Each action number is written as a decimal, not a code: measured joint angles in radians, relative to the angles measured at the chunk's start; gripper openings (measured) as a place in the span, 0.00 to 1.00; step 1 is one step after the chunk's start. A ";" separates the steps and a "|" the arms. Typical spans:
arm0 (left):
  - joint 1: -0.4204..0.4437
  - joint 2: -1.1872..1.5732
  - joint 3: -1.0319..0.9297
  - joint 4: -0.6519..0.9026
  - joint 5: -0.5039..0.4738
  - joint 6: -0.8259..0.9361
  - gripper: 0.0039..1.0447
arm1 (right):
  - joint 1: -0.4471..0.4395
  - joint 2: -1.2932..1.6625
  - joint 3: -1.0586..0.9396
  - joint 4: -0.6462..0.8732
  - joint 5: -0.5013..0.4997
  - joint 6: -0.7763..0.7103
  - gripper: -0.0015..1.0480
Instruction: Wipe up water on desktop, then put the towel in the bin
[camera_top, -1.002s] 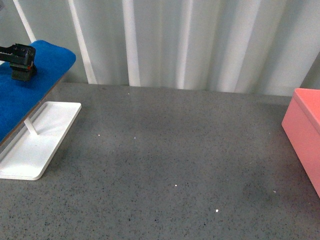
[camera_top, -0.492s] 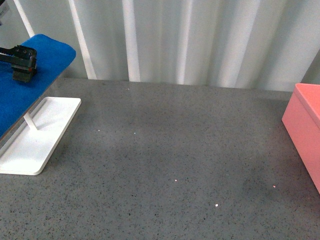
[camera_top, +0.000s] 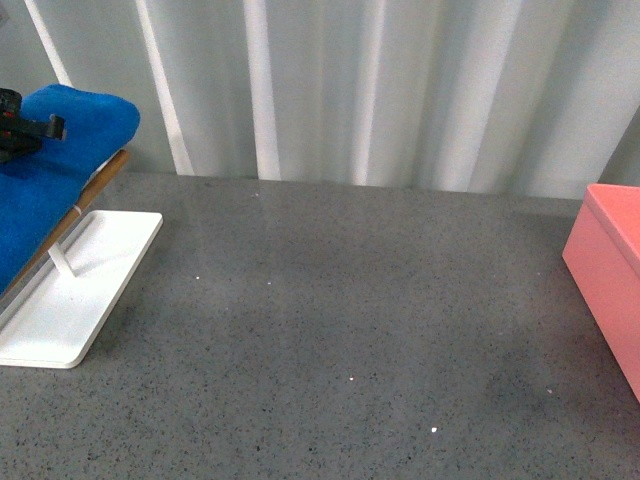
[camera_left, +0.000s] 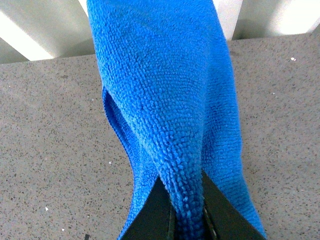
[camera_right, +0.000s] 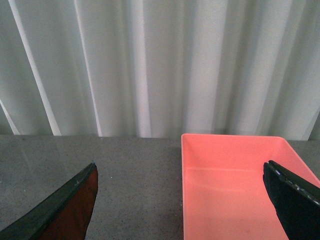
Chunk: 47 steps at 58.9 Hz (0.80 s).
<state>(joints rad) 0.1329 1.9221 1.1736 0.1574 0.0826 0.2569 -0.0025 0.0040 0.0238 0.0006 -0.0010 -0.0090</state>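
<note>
The blue towel (camera_top: 72, 122) hangs at the far left of the front view, draped over a wooden rail (camera_top: 97, 182). My left gripper (camera_top: 18, 135) is shut on a fold of it, above the white tray. In the left wrist view the towel (camera_left: 165, 90) runs out from between the closed fingers of that gripper (camera_left: 182, 189), above the grey desktop (camera_left: 50, 140). The pink bin (camera_top: 608, 270) stands at the right edge of the desktop (camera_top: 350, 320). My right gripper (camera_right: 180, 167) is open and empty, facing the bin (camera_right: 225, 190).
A white tray (camera_top: 70, 300) with a short white post lies on the desktop at the left. A few small white specks dot the middle of the desktop. A white pleated curtain (camera_top: 380, 80) closes the back.
My left gripper has closed on the towel. The towel has pulled back, and the wooden rail under it now shows.
</note>
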 joint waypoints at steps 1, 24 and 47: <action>0.000 -0.015 -0.006 -0.002 0.008 -0.004 0.03 | 0.000 0.000 0.000 0.000 0.000 0.000 0.93; -0.085 -0.325 -0.100 -0.024 0.238 -0.211 0.03 | 0.000 0.000 0.000 0.000 0.000 0.000 0.93; -0.480 -0.511 -0.189 0.039 0.273 -0.408 0.03 | 0.000 0.000 0.000 0.000 0.000 0.000 0.93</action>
<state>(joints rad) -0.3473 1.4113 0.9848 0.1967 0.3553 -0.1513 -0.0025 0.0040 0.0238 0.0006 -0.0010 -0.0093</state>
